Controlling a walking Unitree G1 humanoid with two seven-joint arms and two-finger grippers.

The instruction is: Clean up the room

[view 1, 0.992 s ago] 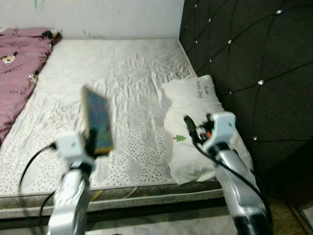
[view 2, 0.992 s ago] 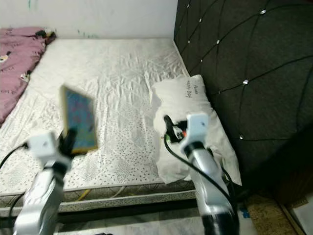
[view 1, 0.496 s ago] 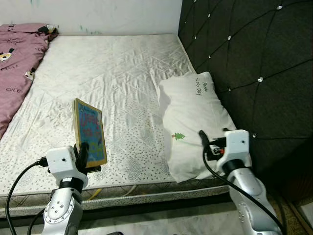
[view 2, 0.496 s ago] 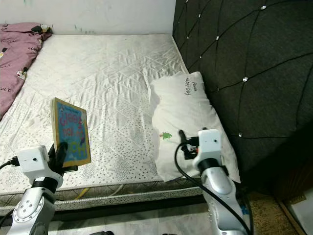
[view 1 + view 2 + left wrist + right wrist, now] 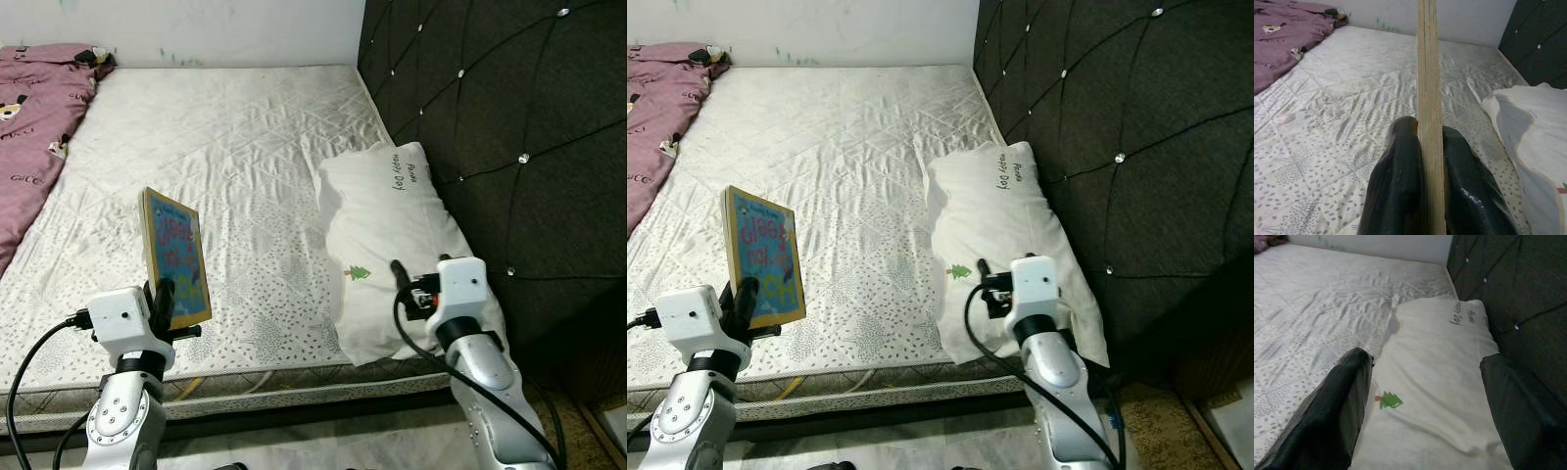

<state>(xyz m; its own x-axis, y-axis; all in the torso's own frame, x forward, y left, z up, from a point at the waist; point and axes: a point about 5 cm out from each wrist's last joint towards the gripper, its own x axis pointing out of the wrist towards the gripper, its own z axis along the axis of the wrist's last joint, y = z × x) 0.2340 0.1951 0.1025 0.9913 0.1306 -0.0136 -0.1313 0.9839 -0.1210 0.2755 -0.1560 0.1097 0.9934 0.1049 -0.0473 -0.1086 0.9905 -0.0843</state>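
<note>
1. Left gripper (image 5: 1429, 196) clamped on the bottom edge of the picture book (image 5: 174, 258), held upright above the near edge of the mattress (image 5: 235, 147).
2. Right gripper (image 5: 1425, 401) spread wide, empty, hovering over the near end of the white pillow (image 5: 392, 235).
3. Change: one second back the book was higher and tilted; it now sits lower and steadier.
4. Read: book is secured and still needs a home. Purple blanket (image 5: 34, 127) lies bunched at the left.

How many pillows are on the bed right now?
1. The white pillow lies on the mattress against the dark headboard, just ahead of the open right gripper. The pink blanket could hide another.
</note>
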